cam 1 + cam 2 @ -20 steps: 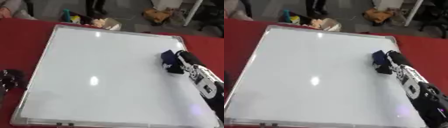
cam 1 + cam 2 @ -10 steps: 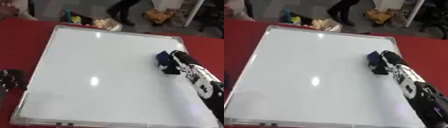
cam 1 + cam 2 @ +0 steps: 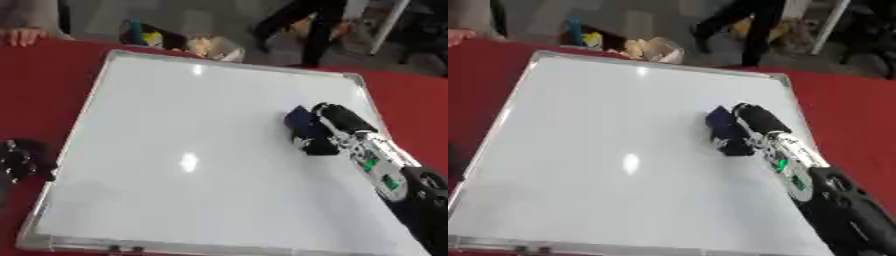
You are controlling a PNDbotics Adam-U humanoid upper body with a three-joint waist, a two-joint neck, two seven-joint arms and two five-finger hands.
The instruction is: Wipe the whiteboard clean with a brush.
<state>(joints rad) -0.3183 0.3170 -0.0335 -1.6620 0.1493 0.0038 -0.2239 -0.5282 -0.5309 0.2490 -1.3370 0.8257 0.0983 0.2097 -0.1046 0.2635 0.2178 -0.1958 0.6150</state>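
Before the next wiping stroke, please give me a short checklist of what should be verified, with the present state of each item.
1. Right hand holds the brush: ok, fingers curled over it.
2. Brush lies on the whiteboard: ok, right half of the board.
3. Marks left to wipe: cannot tell; the surface looks white, with glare spots.
4. Left hand off the board: ok, it rests on the red table at the left edge.
5. Path leftward free: ok.

whiteboard (image 3: pixel 175 150) — bare left of brush (image 3: pixel 306 131) | right hand (image 3: pixel 337 120) there
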